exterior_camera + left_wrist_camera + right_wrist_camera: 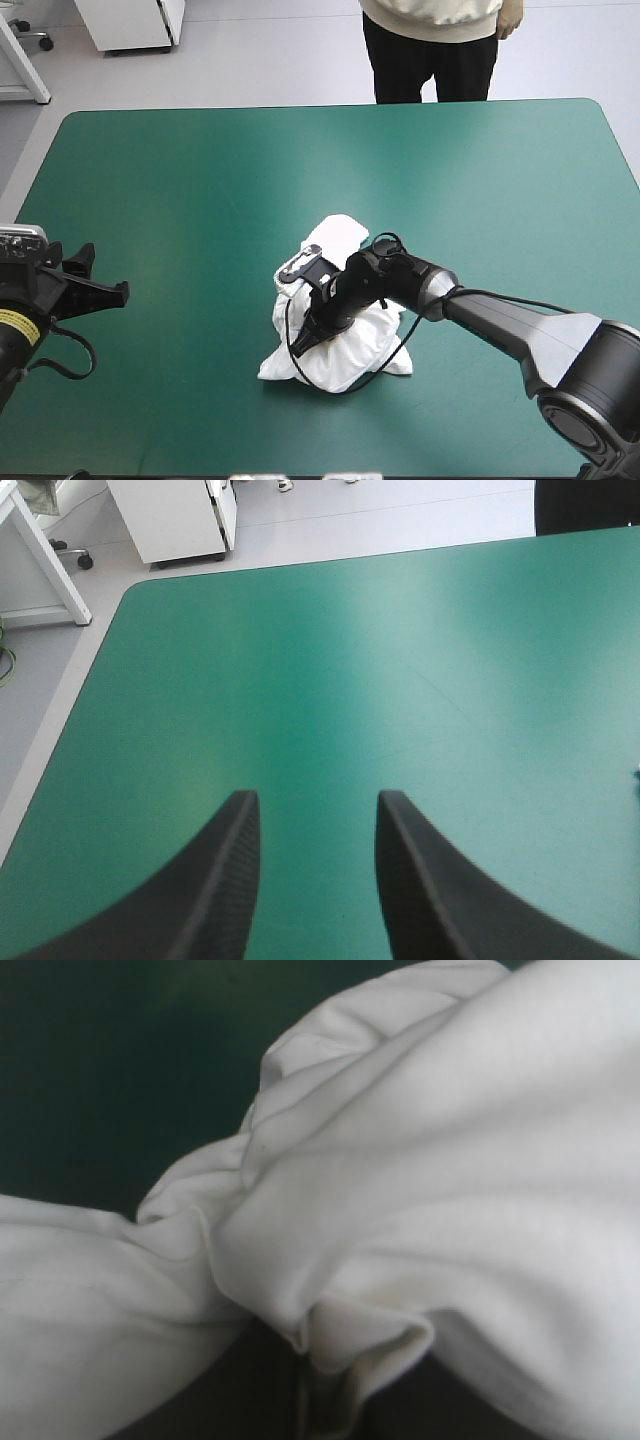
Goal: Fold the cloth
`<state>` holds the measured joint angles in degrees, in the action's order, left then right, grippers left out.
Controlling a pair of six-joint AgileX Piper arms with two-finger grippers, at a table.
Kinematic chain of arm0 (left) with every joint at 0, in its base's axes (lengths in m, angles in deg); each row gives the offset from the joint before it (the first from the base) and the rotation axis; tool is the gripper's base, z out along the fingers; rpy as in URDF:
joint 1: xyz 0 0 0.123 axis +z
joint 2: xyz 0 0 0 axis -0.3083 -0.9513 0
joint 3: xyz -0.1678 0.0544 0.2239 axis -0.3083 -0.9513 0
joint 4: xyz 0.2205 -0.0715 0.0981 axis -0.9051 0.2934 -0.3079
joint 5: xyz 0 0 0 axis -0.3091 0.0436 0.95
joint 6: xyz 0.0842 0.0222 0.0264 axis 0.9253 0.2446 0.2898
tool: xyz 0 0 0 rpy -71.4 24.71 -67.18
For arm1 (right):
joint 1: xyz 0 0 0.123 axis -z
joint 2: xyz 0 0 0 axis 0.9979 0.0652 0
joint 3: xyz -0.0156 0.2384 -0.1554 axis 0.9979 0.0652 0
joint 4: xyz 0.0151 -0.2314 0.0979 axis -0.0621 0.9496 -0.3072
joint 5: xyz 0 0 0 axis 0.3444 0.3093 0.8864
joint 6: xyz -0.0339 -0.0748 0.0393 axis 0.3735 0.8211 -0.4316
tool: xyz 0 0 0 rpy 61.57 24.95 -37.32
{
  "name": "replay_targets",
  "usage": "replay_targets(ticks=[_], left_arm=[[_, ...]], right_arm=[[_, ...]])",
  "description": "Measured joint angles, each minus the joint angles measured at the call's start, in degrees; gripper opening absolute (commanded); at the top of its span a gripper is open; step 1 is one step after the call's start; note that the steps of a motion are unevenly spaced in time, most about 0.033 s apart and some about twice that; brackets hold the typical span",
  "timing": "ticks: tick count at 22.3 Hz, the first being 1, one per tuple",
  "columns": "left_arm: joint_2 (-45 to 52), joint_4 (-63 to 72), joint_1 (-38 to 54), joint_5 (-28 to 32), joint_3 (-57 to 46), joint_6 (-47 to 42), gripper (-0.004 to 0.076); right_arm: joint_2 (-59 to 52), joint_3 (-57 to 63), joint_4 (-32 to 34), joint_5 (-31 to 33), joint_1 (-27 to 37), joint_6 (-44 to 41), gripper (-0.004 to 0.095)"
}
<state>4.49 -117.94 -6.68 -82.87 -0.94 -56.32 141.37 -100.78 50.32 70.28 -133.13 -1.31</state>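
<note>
Right gripper (312,328) is down in the crumpled T-shirt (368,340) mid-table, its fingers pinched on a bunched fold. Left gripper (318,798) is part open, holding nothing, over the teal-green cover (330,650), well apart (yellow label (12,327) on its arm, unreadable).

White fabric T-shirt (345,362): crumpled in a bunched heap, its folds gathered upward. It lies on the teal-green table cover (200,200) near mid-table, closer to the near edge.

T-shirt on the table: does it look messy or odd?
Yes: the T-shirt is a crumpled heap at the middle of the table, bunched and pinched in the right gripper, neither flat nor folded. Nothing looks torn.
</note>
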Motion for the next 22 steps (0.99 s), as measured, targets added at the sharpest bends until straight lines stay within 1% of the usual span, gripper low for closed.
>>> replay_targets(ticks=[2,3,4,6,8,9,12,15,22], left_arm=[[0.0,0.2,0.0,0.0,0.0,0.0,0.0286],[0.0,0.2,0.0,0.0,0.0,0.0,0.0286],[0.0,0.2,0.0,0.0,0.0,0.0,0.0286],[0.0,0.2,0.0,0.0,0.0,0.0,0.0286],[0.0,0.2,0.0,0.0,0.0,0.0,0.0286],[0.0,0.2,0.0,0.0,0.0,0.0,0.0286],[0.0,0.2,0.0,0.0,0.0,-0.1,0.0286],[0.0,0.5,0.0,0.0,0.0,-0.1,0.0286],[-0.9,2.4,0.0,0.1,0.0,-0.2,0.0286]], right_arm=[[0.1,-0.5,-0.2,-0.6,-1.0,-0.2,-0.0011],[0.2,-0.8,0.4,-0.6,-1.0,-0.6,0.0007],[0.3,-1.4,1.8,-0.4,-1.0,-1.6,0.0052],[0.3,-3.0,4.5,0.8,-1.0,-2.7,0.0333],[0.3,-5.3,7.2,3.0,-1.0,-4.7,0.0525],[0.3,-6.4,8.6,4.3,-1.0,-6.1,0.0561],[-0.2,-8.3,12.8,7.6,-0.1,-8.6,0.0557],[-5.6,-8.3,16.1,9.8,2.6,-9.9,0.0550],[-21.3,-8.8,17.9,14.3,10.7,-11.2,0.0550]])
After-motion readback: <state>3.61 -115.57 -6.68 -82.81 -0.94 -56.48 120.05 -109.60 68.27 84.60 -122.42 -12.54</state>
